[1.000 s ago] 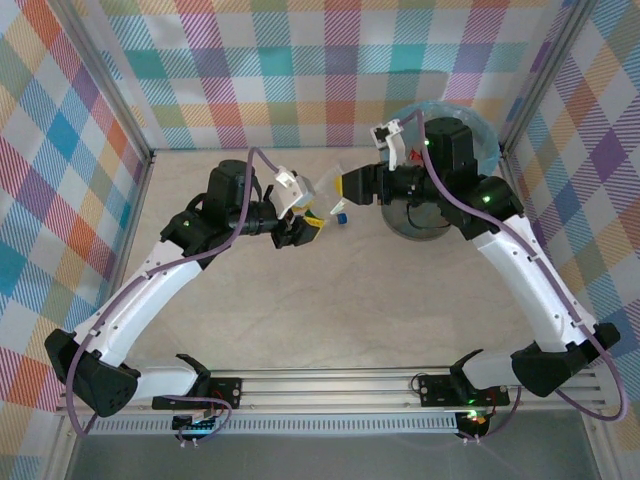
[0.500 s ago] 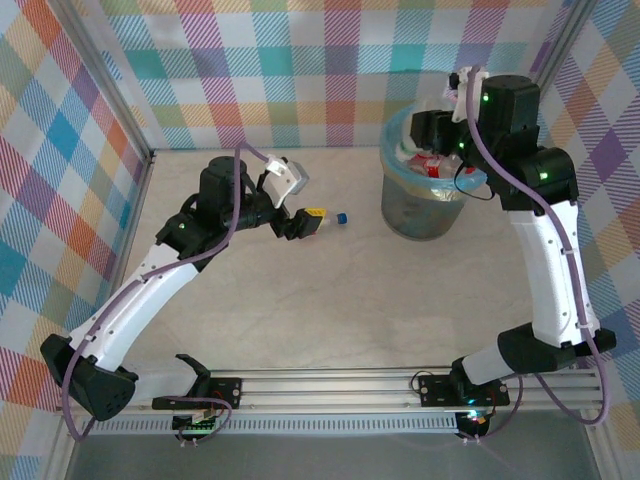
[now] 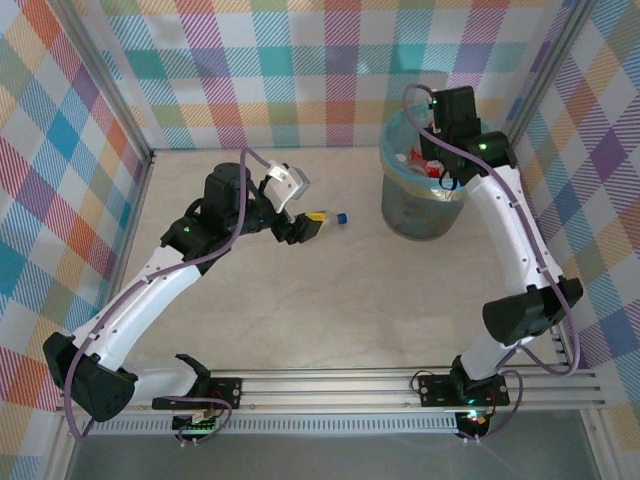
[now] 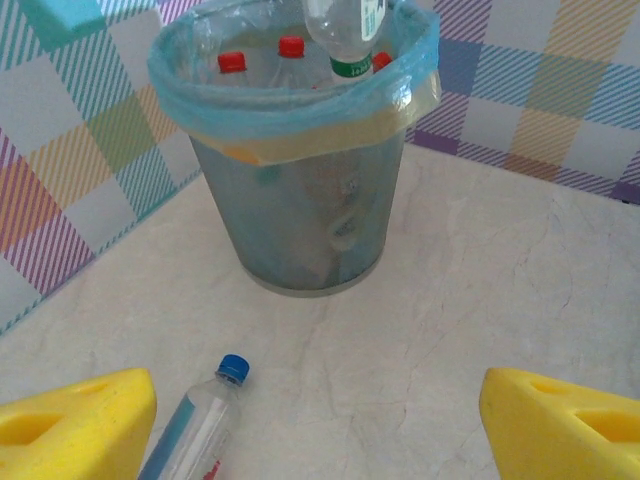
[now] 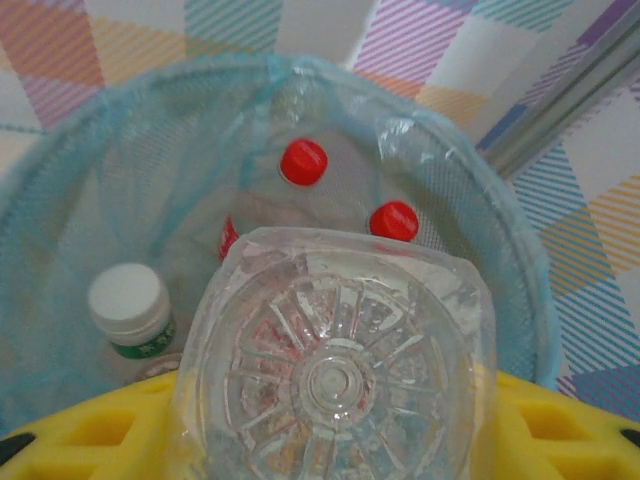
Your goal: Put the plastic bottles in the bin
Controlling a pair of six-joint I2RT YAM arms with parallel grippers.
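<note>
My right gripper [image 5: 335, 425] is shut on a clear plastic bottle [image 5: 335, 365], whose ribbed base faces the camera. It hangs neck down over the open bin [image 5: 70, 170]. In the left wrist view the same bottle [image 4: 345, 30] dips its neck inside the bin's [image 4: 300, 220] blue-bag rim. Red-capped bottles [image 5: 303, 162] and a white-capped one [image 5: 128, 298] lie inside. A clear bottle with a blue cap [image 4: 205, 420] lies on the table beside my left gripper [image 4: 320, 430], which is open and empty. From above, my left gripper [image 3: 305, 225] is left of the bin [image 3: 420, 215] and my right gripper [image 3: 437, 158] is over it.
The checked walls close in behind and to the right of the bin. A metal corner post [image 5: 560, 110] stands just past it. The pale marble tabletop [image 3: 340, 300] lies bare between the arms, and the rail [image 3: 330, 385] with the arm bases runs along the near edge.
My left gripper opened and let go of the clear bottle it shared with the right. The right arm swung that bottle from mid-table to above the bin. The left arm barely moved.
</note>
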